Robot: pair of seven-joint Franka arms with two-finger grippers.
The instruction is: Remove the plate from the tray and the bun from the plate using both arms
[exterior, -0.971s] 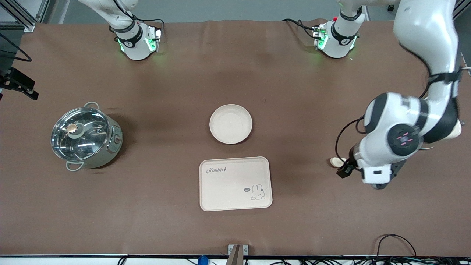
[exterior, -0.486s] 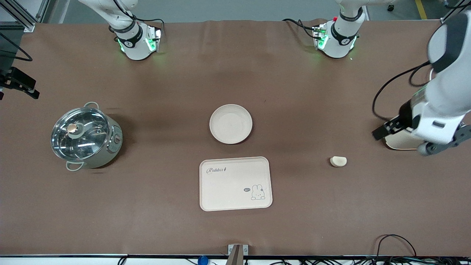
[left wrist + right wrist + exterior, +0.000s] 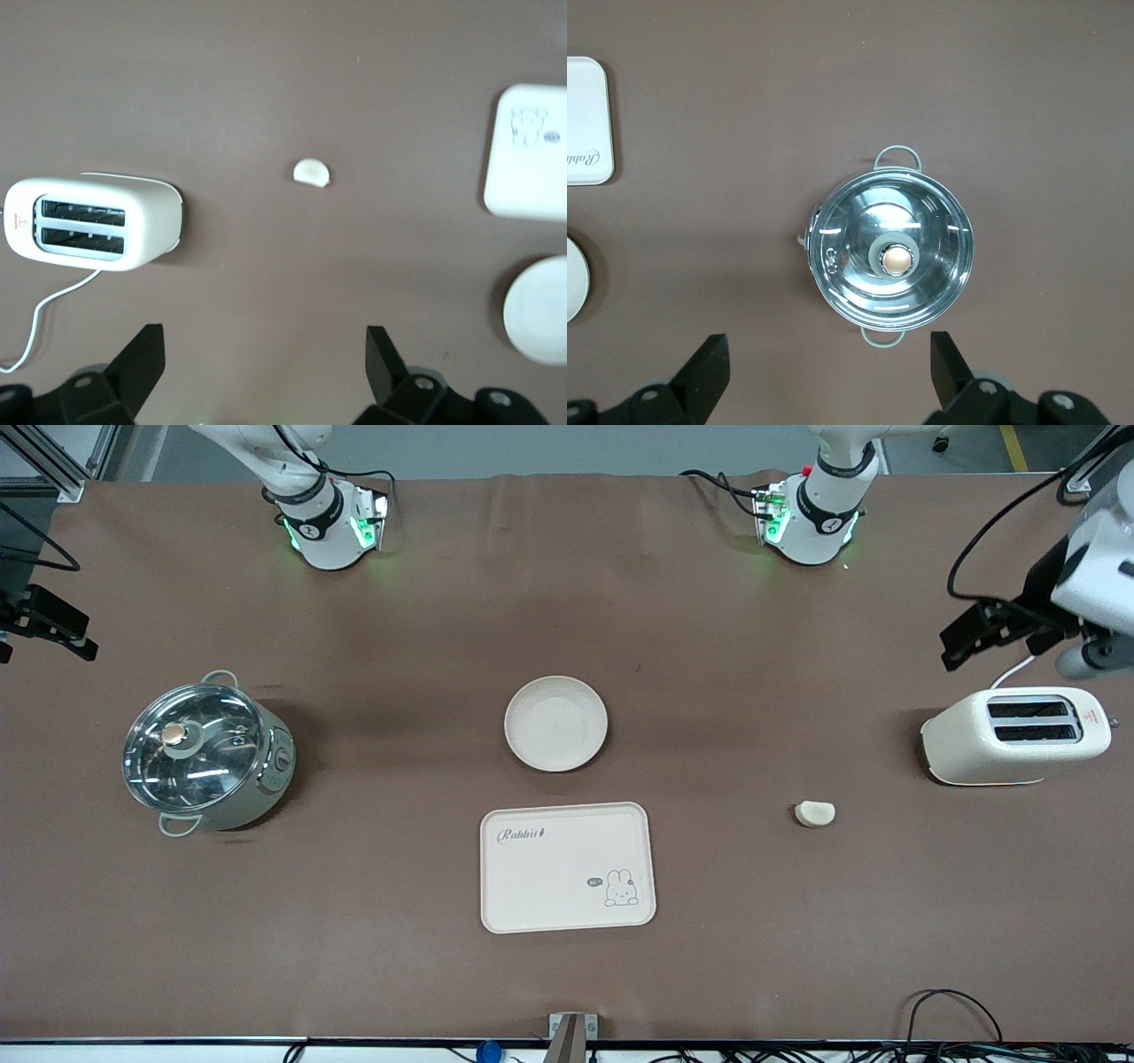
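On my brown counter (image 3: 425,974) a steel pot (image 3: 208,755) with a glass lid sits toward the right arm's end. A white two-slot toaster (image 3: 1014,735) sits toward the left arm's end — its cord trailing. The rabbit tray (image 3: 567,866) lies nearest the front camera.

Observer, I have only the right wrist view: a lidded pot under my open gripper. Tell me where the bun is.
Observer: The bun lies on the bare table toward the left arm's end, nearer the front camera than the toaster.
Operator: Report the left gripper.
Observer: The left gripper is open and empty, high over the table at the left arm's end, by the toaster.
Operator: Confirm the plate's position.
Observer: The plate sits empty at mid-table, just farther from the front camera than the rabbit tray, not on it.
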